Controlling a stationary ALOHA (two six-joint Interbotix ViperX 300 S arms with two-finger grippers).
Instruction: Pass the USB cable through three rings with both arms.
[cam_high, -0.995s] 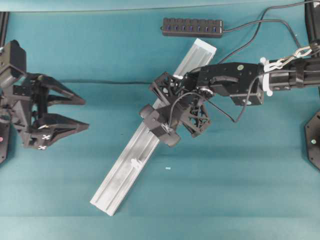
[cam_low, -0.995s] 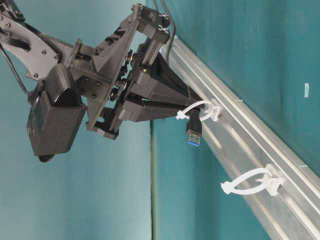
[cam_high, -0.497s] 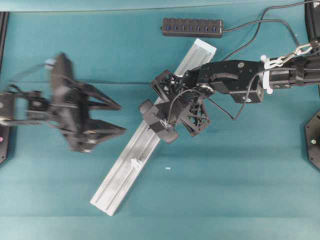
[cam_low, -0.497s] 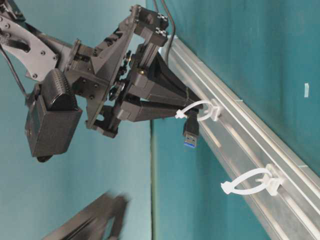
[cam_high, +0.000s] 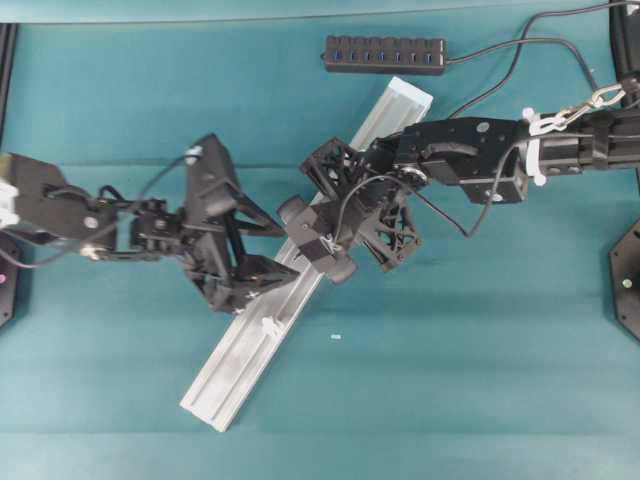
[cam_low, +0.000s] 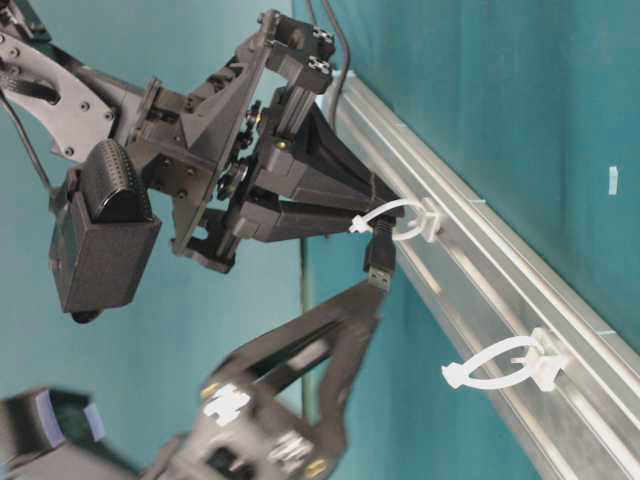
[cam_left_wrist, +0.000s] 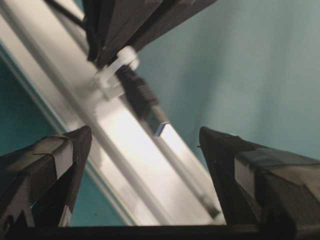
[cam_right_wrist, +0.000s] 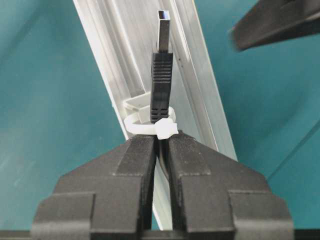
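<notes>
right gripper (cam_right_wrist: 159, 150) pinches the usb cable (cam_right_wrist: 161, 85) poking through 1 ring (cam_right_wrist: 150, 126); left gripper (cam_left_wrist: 145, 150) gapes wide, empty.

No legible txt, labels, brands or nos. anywhere in these views.

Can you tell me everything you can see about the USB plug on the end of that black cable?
The USB plug is small, with a ribbed black plastic body and a shiny metal tip. It pokes through a whitish loop ring clipped to the silver rail. The right gripper's fingers pinch the cable just behind the ring. Its tip hangs free, and the left gripper is open around it without touching.
</notes>
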